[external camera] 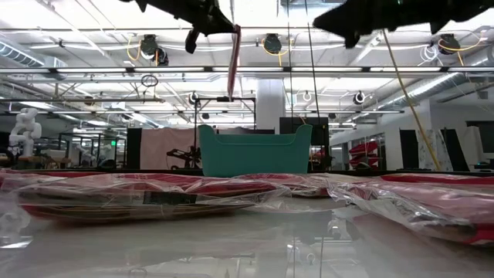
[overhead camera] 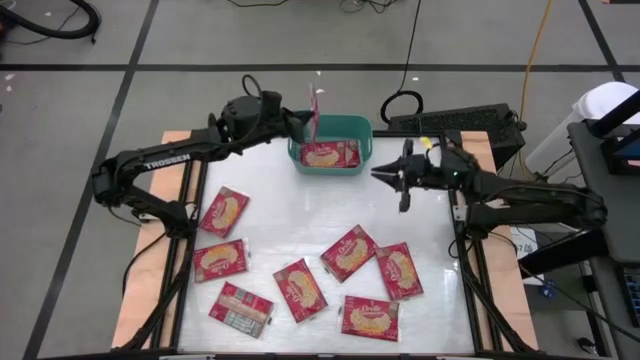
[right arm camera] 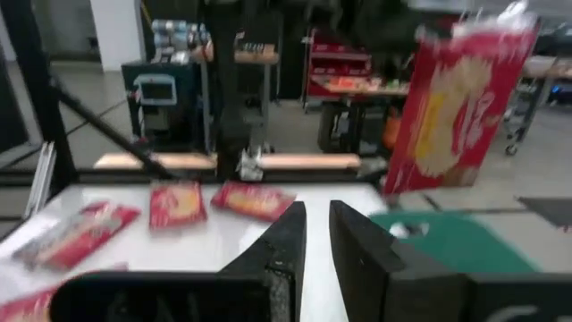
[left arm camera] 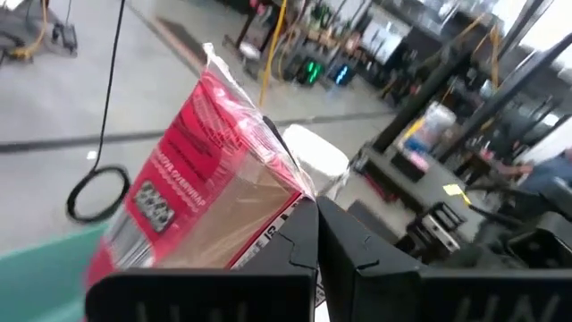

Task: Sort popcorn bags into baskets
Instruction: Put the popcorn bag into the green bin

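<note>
My left gripper (overhead camera: 303, 123) is shut on a red popcorn bag (overhead camera: 315, 108), which hangs edge-on over the teal basket (overhead camera: 366, 131) at the table's far middle. Another bag (overhead camera: 330, 153) lies flat inside the basket. Several more bags lie flat on the white table, among them one at the left (overhead camera: 224, 211), one in the middle (overhead camera: 348, 252) and one near the front (overhead camera: 371, 318). My right gripper (overhead camera: 380, 174) hovers high to the right of the basket, pointing at it. Its fingers are close together with nothing between them (right arm camera: 317, 215). My left gripper pinches the bag's upper end (left arm camera: 290, 183) between its two fingers, which come in about level from the table's left. The bag (external camera: 233, 62) hangs straight down below the fingers. Its lower end (external camera: 230, 96) is clear of the basket's rim (external camera: 255, 130).
A black device (overhead camera: 465, 122) and cables (overhead camera: 400, 103) lie just beyond the table's far right corner. The loose bags fill the table's middle and near half. Bare white table (overhead camera: 270, 190) shows between the basket and the bags.
</note>
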Tool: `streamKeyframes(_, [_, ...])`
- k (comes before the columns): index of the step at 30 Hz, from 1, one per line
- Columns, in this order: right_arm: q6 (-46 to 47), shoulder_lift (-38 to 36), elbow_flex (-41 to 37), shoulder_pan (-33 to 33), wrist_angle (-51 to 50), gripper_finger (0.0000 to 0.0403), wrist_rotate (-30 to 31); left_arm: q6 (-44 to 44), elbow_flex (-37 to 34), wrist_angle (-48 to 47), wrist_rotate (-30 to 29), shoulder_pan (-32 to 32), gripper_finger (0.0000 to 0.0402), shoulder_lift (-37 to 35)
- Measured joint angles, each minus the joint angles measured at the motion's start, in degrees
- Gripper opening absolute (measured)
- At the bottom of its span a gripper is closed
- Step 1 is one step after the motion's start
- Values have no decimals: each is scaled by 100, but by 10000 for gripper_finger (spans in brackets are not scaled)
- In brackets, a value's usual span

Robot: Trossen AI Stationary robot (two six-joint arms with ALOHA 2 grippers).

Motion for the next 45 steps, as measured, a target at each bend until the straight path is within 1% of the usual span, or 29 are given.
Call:
streamKeyframes(3, [2, -134, 140, -25, 160, 47, 4, -50, -274, 686, 0, 93, 0, 12])
streamKeyframes(6, [54, -304, 149, -23, 358, 47, 59, -294, -660, 1451, -2, 138, 0, 10])
streamKeyframes(10, [261, -540, 147, -32, 568, 47, 234, -653, -1169, 2188, -32, 125, 0, 23])
streamKeyframes(15, [606, -632, 181, -30, 862, 47, 1194, -791, -1372, 2622, -154, -50, 0, 21])
streamKeyframes(18, [429, -487, 479, -90, 547, 47, 1357, -824, -1372, 2833, -208, -137, 0, 21])
streamKeyframes(23, [-159, 64, 1533, -210, -1150, 37, 1439, -1016, -1367, 3092, -449, -234, 0, 21])
streamKeyframes(24, [-231, 205, 1687, -243, -1403, 32, 1568, -1059, -1339, 3073, -462, -236, 0, 21])
streamKeyframes(26, [-256, 503, 1873, -371, -1512, 23, 1677, -1057, -1247, 3042, -462, -244, 0, 21])
streamKeyframes(28, [-95, 764, 1946, -586, -1342, 19, 1485, -1055, -1113, 3020, -469, -262, 0, 21])
streamKeyframes(30, [373, 1004, 2015, -823, -1142, 23, 1124, -1014, -966, 3027, -467, -269, 0, 21])
streamKeyframes(34, [1459, 1516, 2016, -1172, -1005, 55, 597, -798, -640, 2877, -469, -269, 0, 21])
streamKeyframes(36, [1779, 1763, 2009, -1299, -764, 81, 254, -732, -474, 2850, -472, -269, 0, 107])
streamKeyframes(38, [2094, 1997, 2011, -1401, -309, 112, -152, -761, -328, 2808, -418, -268, 0, 219])
streamKeyframes(41, [2917, 2493, 2014, -1535, 527, 164, -568, -750, -33, 2800, -250, -262, 0, 518])
streamKeyframes(43, [3307, 2762, 2009, -1612, 807, 197, -870, -733, 131, 2746, -192, -262, 0, 655])
streamKeyframes(45, [3385, 2847, 2009, -1632, 854, 225, -924, -658, 281, 2768, -197, -255, 0, 773])
